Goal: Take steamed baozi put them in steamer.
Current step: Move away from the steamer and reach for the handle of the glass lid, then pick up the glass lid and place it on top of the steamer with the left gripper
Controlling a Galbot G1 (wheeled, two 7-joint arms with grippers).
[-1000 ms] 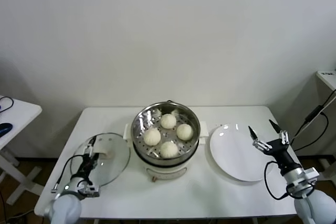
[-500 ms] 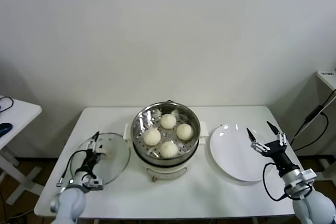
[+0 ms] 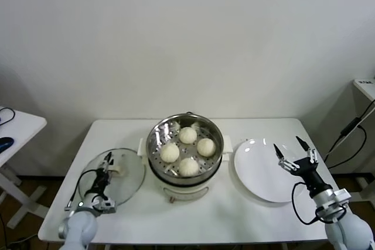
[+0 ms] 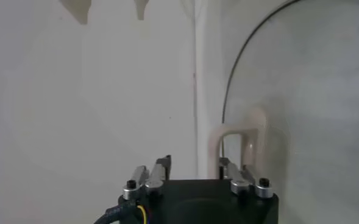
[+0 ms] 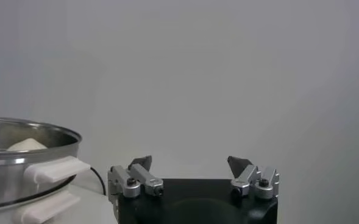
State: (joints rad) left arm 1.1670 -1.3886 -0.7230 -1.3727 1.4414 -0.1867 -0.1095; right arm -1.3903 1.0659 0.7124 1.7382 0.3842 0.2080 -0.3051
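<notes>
The round shiny stainless-steel steamer (image 3: 185, 144) on its cream-white electric base stands in the middle of the white rectangular table (image 3: 146, 218); four small cream-white dome-shaped steamed baozi (image 3: 187, 149) sit inside it on the perforated tray, one towards the wall, one to the robot's right, one to its left and one nearest the front edge, each apart from the others; in the right wrist view the steel rim and a pale side handle of the steamer (image 5: 27, 161) show off to one side, with a bun top peeking above the rim.

To the robot's left of the steamer lies the round glass lid with a white handle (image 3: 120, 171), flat on the table, its edge close to the steamer base; the left gripper (image 3: 107, 162) is low over the lid, right at the white handle; in the left wrist view the handle (image 4: 243, 143) stands just ahead of the dark fingers (image 4: 163, 163), which are partly drawn in, and I cannot tell whether they are touching it.

To the robot's right of the steamer lies a flat round white plate (image 3: 261, 171), bare; the right gripper (image 3: 292, 153) hovers over the plate's outer edge, its fingers (image 5: 240, 164) spread wide with nothing between them.
</notes>
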